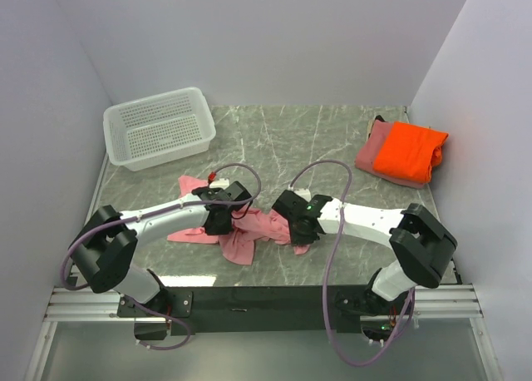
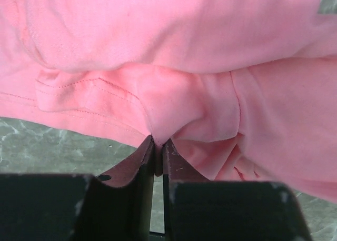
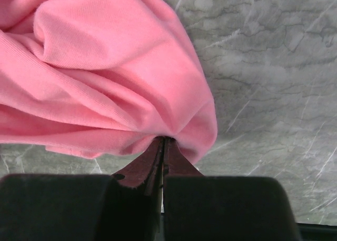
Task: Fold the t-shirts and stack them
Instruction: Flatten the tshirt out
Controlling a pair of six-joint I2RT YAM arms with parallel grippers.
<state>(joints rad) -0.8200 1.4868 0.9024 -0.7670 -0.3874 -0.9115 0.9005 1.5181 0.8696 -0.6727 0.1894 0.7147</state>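
Close to the middle of the near edge of the grey marble table [image 1: 287, 140], a light pink t-shirt [image 1: 259, 227] lies crumpled. The left end effector [image 2: 158, 148] is pinched tight on a fold at its left side. The right end effector [image 3: 164, 144] is clamped on a bunch of the same cloth at its right side. By the far right corner, a folded bright orange t-shirt [image 1: 407, 152] rests on a folded dusty rose t-shirt [image 1: 371, 152]. A white perforated basket [image 1: 158, 128] sits at the far left corner.

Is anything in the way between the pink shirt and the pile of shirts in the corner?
Nothing on the table does. Between the pink shirt and the orange shirt atop the pile lies bare table; only the right arm's cable loops over it. The white basket sits far left.
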